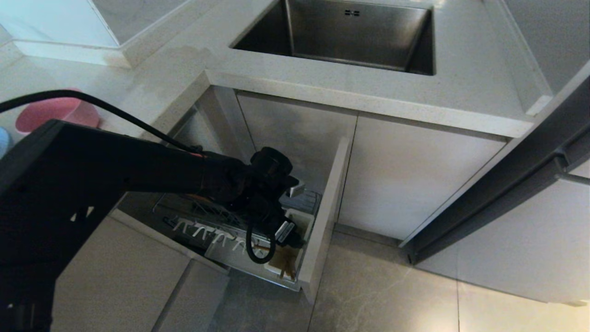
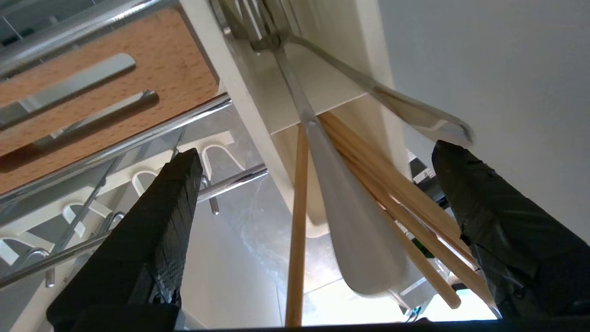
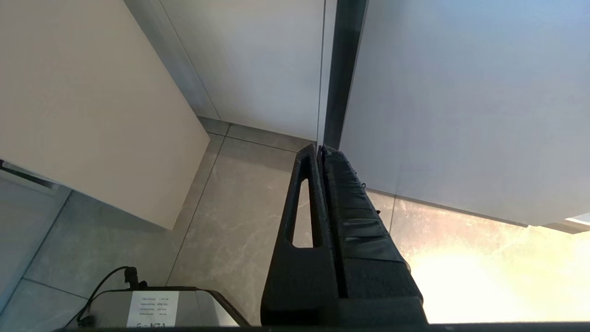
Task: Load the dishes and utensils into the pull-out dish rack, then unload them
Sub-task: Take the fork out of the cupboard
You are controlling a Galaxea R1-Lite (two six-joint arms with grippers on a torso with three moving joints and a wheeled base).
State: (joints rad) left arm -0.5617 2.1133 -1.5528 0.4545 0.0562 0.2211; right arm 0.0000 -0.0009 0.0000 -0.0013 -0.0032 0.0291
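The pull-out dish rack [image 1: 203, 228] stands drawn out under the counter, its beige front panel [image 1: 329, 203] facing right. My left gripper [image 2: 315, 152] is lowered over the rack's white utensil cup [image 1: 288, 263], open, one black finger [image 2: 152, 240] on each side of the utensils. Light-wood chopsticks [image 2: 295, 221] and a silver spoon handle [image 2: 355, 230] stand up out of the cup between the fingers, untouched by either finger. A second metal handle [image 2: 417, 117] leans beside them. The pink bowl [image 1: 57, 113] and an edge of the pale-blue plate [image 1: 3, 140] rest on the counter at far left. My right gripper [image 3: 320, 150] hangs shut over the floor.
A steel sink [image 1: 350, 37] is set into the counter above the rack. The rack's wooden slotted strip [image 2: 115, 83] and chrome rails [image 2: 138, 138] lie close beside the left finger. A closed cabinet door [image 1: 415, 175] is to the right, and tiled floor [image 1: 392, 286] lies below.
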